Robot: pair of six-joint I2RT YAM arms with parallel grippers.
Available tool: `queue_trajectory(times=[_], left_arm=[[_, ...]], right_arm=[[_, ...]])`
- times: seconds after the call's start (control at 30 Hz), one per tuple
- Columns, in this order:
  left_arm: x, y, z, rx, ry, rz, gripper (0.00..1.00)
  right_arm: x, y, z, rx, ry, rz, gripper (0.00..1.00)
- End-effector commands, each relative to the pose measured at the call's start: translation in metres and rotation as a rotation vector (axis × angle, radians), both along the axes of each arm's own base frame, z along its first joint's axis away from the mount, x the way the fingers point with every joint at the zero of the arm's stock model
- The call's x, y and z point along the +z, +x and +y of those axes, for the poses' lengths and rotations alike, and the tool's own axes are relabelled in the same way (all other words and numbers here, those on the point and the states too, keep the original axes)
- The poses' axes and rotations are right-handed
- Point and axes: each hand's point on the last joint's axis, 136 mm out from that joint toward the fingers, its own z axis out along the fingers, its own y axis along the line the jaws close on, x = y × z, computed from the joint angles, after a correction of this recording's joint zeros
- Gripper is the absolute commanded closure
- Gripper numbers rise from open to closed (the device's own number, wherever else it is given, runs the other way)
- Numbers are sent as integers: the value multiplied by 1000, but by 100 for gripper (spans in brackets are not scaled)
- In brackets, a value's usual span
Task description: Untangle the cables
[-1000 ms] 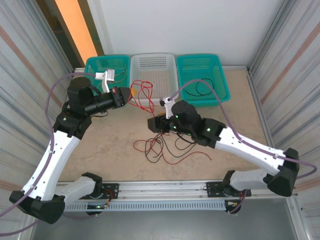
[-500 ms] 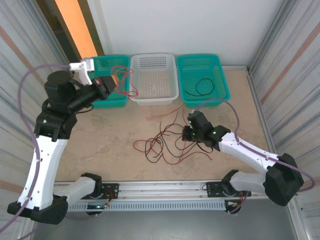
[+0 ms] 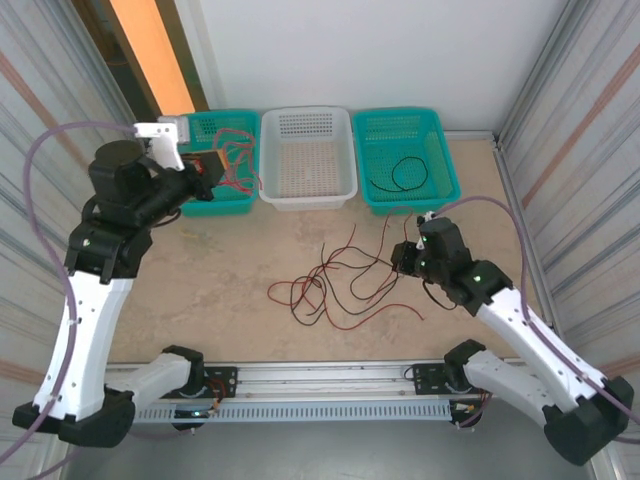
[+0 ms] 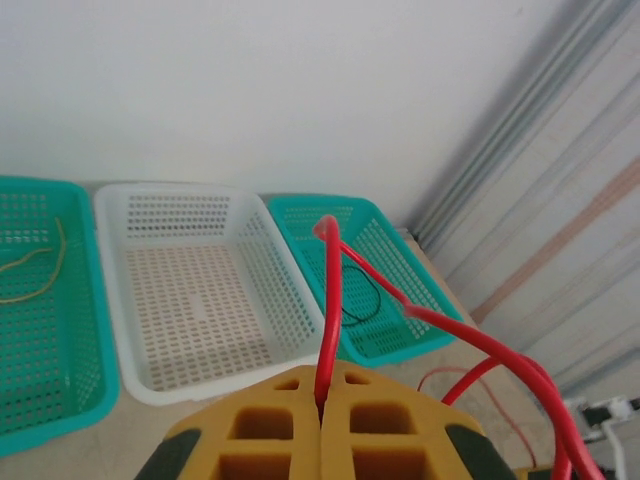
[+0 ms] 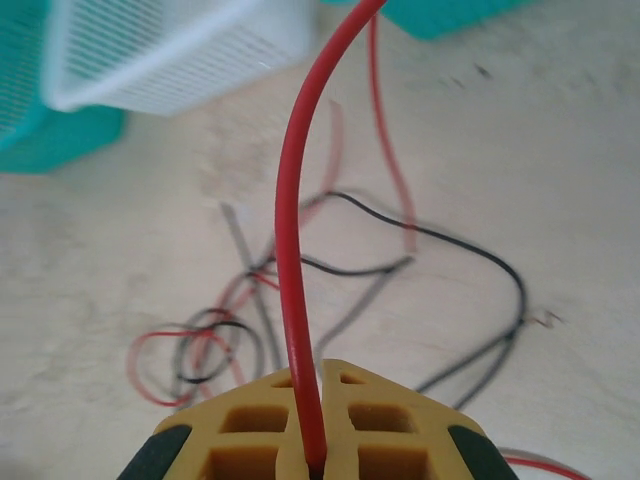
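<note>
Loosely tangled mid-desk (image 3: pixel 200 270): thin red and black cables (image 3: pixel 322 290), looping over one another, well apart from the three baskets along the far edge. Away from that heap, one red cable (image 3: pixel 237 160) dangling above the left teal basket (image 3: pixel 230 203), and one black cable (image 3: pixel 400 180) curled inside the right teal basket (image 3: pixel 445 190). From the left wrist: a thin yellow cable (image 4: pixel 58 238) lying in the left teal basket, next to the white basket (image 4: pixel 180 290). From the right wrist: blurred red and black loops on the desk below. Left jaws fully closed, pinching the red cable between yellow pads (image 4: pixel 270 430). Right jaws likewise closed, clamping a second red strand (image 5: pixel 284 220) running up and out of the right wrist view.
</note>
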Motion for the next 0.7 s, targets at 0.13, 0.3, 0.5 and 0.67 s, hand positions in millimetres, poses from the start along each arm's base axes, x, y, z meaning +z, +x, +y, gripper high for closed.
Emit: queue_trajectory(times=[0.13,0.3,0.5,0.67], left_arm=[[6,75,-48,-33,-10,-90,100],[-22,132,-60,32,1,-32,100],[-50,176,-85,14,-37,19,100],[-85,208,-105,13,-3,100,67]], right_arm=[[87,-27,39,203,71,-244,100],[118,-43,50,268,58,-334,100],[130,-50,55,299,70,-376,100],[136,-50,56,307,55,-385,100]])
